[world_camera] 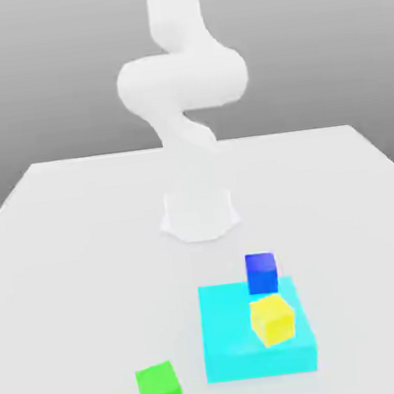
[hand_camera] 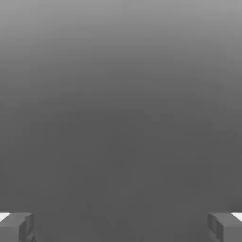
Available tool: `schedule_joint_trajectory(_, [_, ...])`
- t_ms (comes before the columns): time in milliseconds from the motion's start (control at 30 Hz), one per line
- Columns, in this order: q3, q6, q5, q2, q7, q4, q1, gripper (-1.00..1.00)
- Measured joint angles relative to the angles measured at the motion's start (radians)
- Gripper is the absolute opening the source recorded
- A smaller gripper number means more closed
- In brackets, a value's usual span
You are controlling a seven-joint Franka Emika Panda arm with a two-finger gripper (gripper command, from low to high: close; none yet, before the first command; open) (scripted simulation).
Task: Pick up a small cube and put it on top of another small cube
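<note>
1. the gripper [hand_camera: 121, 229] stands wide apart in the hand view, one grey fingertip [hand_camera: 16, 227] at each lower corner, with nothing but grey background between them.
2. in the exterior view the white arm [world_camera: 183, 89] rises from its base on the white table [world_camera: 68, 251].
3. the yellow cube [world_camera: 273, 319] sits tilted on top of a flat cyan block [world_camera: 245, 351], well below the raised arm.
4. the blue cube [world_camera: 262, 272] stands at the cyan block's far edge, just beside the yellow cube.
5. the green cube [world_camera: 161, 392] rests on the table off the cyan block's near corner, toward the exterior view's left, apart from the other two.
</note>
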Motion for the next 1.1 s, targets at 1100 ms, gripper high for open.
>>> schedule_joint_trajectory(1100, [0.212, 0.238, -0.192, 1.211, -0.572, 0.22, 0.364, 0.0])
